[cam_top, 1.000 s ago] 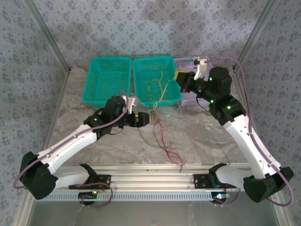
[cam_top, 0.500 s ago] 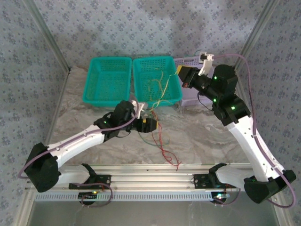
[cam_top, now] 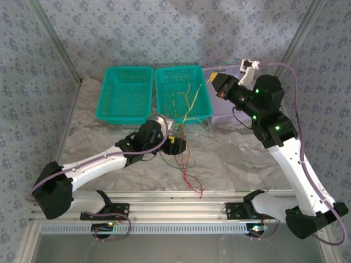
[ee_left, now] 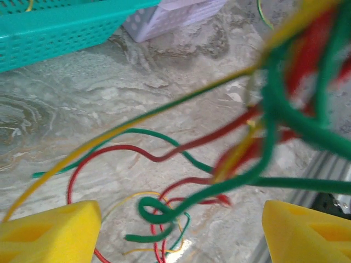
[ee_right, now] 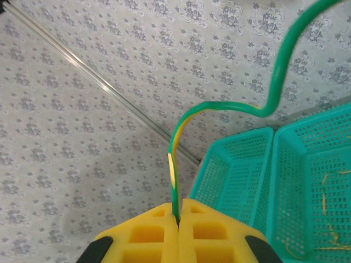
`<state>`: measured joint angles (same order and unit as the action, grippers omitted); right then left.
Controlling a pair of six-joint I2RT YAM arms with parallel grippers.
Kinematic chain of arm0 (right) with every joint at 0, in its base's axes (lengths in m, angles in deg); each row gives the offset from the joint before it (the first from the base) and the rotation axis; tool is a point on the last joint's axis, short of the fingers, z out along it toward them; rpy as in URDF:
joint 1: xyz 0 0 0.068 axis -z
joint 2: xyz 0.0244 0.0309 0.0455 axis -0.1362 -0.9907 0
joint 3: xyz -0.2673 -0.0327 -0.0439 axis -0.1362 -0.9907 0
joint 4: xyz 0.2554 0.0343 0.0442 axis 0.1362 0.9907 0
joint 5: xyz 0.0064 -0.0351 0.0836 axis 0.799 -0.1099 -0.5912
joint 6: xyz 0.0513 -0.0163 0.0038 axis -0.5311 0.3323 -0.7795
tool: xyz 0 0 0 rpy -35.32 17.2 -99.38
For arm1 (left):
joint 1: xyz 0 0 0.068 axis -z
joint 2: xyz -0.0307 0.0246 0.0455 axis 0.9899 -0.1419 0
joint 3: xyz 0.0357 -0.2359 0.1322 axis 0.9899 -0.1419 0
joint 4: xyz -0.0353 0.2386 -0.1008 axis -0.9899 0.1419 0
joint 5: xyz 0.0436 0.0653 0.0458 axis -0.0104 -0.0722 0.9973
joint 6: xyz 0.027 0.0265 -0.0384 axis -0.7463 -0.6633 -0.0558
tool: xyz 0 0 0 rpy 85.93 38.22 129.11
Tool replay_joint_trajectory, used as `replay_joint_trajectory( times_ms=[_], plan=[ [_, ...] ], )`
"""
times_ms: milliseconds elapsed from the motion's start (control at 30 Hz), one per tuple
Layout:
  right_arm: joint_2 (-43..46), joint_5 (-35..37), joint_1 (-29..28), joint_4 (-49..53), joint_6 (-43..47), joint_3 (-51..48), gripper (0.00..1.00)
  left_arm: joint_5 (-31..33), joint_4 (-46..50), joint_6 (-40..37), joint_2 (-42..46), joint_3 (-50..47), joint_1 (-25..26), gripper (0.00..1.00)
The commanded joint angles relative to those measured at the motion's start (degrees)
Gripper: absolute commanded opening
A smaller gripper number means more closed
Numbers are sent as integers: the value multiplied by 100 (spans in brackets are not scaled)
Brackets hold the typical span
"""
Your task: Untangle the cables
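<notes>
The cables, thin red, green and yellow wires, sit tangled on the desk just before the middle basket. Red strands trail toward the near edge.

The thin red, green and yellow plastic-sheathed cables are smooth and slightly glossy. The grey marble-patterned tabletop shows a faint sheen. The teal lattice-walled plastic basket is semi-matt; the yellow block-shaped finger pads look matt, foam-like.

No text, label, brand, number or sign is readable anywhere.
</notes>
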<state>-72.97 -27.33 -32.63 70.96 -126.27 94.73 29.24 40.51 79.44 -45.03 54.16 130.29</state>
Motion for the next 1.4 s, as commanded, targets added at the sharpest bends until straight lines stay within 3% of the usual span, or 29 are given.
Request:
replay_joint_trajectory(
  times_ms=[0,133,233,367,500,700,1067,1367],
  plan=[
    [233,-71,-32,-54,-589,218,0,289,-422,-129,-93,-31,16,76],
    [425,-12,-29,-126,-860,115,0,347,-741,-128,-125,-145,11,67],
    [519,-69,26,-352,-1120,-40,0,325,-928,-35,-214,-175,9,48],
    [545,-144,64,-479,-1172,-18,0,290,-1008,-3,-293,-181,11,30],
    [553,-328,178,-553,-1263,41,0,309,-957,-28,-334,-189,16,22],
    [714,-434,552,-509,-1421,72,0,373,-826,-99,-223,-311,-24,1],
    [937,-602,1137,-241,-1508,192,0,522,-541,-137,70,-657,-215,0],
    [1015,818,1215,637,-231,770,0,677,-140,-55,651,-1039,-419,0]
  ],
)
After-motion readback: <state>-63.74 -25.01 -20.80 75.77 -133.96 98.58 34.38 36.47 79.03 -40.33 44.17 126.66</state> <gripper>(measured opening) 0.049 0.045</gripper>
